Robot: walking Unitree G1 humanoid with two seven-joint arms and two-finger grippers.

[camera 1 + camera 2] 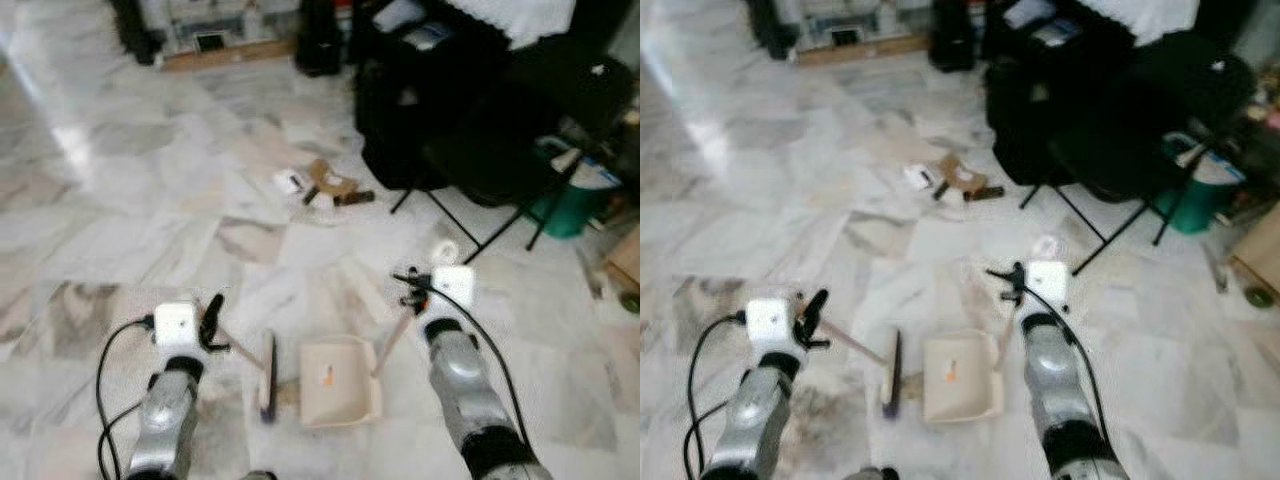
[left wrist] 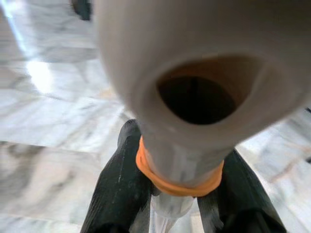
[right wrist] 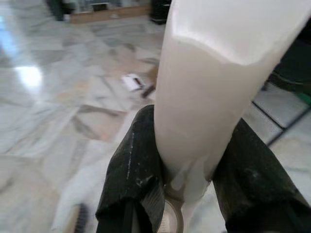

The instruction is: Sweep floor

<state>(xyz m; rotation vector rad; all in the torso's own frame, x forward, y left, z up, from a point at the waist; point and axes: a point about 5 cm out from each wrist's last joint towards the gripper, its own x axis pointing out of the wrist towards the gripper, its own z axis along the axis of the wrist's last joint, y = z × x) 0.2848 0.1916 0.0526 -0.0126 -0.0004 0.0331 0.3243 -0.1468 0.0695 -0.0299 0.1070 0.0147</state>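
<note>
Both arms reach forward and down over the marble floor [image 1: 120, 230], each tool pinching a handle.

The left tool [image 1: 212, 322] is clamped on the broom handle [image 2: 194, 121], its fingers [image 2: 119, 189] pressed to either side; the broom head [image 1: 267, 375] rests on the floor just beside the cream dustpan [image 1: 338, 393]. The right tool [image 1: 408, 290] grips the dustpan's handle [image 3: 204, 116] the same way. Scattered litter [image 1: 322, 186] lies farther ahead, near a black folding chair [image 1: 480, 150].
</note>
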